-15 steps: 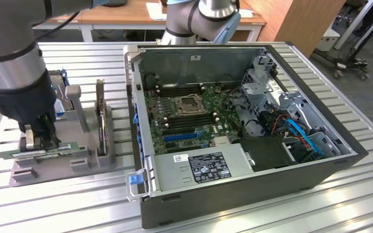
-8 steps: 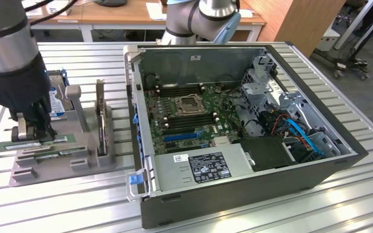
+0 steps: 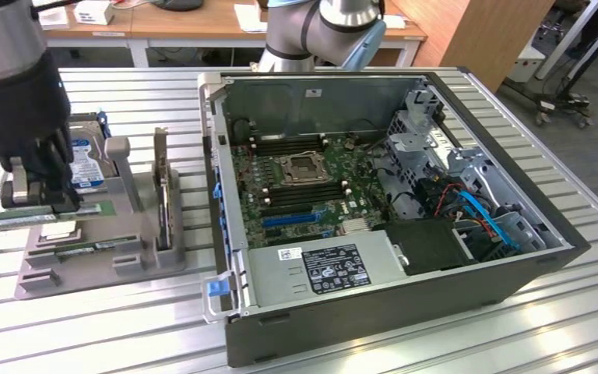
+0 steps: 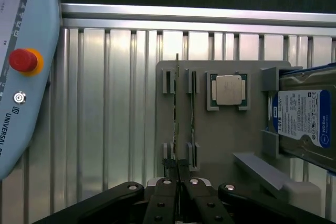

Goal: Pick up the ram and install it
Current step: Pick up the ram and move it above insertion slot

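Presently, the thin green ram (image 3: 44,216) is pinched edge-on by the claw (image 3: 41,206), over a grey moulded holder (image 4: 220,145). Just beside it are seated a second stick (image 4: 192,103), a square metal-capped processor (image 4: 227,89) and a blue-labelled hard drive (image 4: 302,119).

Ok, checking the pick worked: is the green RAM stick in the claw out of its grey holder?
Out: the thin green RAM stick hangs in the claw above the grey holder.
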`<state>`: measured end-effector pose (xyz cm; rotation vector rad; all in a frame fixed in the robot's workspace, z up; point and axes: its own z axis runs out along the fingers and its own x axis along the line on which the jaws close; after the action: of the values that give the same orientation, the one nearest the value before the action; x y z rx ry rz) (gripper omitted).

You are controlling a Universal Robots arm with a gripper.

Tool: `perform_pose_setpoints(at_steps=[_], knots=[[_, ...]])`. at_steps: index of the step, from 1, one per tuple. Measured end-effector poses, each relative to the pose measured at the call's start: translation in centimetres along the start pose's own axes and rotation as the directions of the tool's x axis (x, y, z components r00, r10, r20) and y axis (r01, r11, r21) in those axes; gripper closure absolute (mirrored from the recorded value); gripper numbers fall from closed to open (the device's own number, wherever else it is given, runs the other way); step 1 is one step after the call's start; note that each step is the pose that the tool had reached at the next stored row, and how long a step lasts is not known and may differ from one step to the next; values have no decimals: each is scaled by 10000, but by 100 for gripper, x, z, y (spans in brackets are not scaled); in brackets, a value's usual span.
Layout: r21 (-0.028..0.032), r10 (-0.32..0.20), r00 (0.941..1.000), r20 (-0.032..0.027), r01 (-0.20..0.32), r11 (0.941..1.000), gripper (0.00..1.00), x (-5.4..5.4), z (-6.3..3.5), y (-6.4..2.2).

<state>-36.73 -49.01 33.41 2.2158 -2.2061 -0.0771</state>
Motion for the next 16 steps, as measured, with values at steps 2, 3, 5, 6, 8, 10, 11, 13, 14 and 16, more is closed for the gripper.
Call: perform_pose_setpoints(at_steps=[2,3,5,6,8,10,11,13,14,16], knots=[[0,1,10000,0,-1,10000,89,-2,-72,3],[1,1,10000,0,-1,10000,89,-3,-107,5],[0,1,10000,0,-1,10000,89,-5,-176,8],[0,2,10000,0,-2,10000,89,-6,-211,9],[1,1,10000,1,-1,10000,89,-7,-281,13],[0,0,10000,0,0,10000,89,-9,-346,15],[0,1,10000,0,-1,10000,89,-10,-378,17],[0,0,10000,0,0,10000,89,-11,-441,20],[0,1,10000,-1,-1,10000,89,-12,-468,21],[1,0,10000,0,0,10000,89,-13,-521,23]])
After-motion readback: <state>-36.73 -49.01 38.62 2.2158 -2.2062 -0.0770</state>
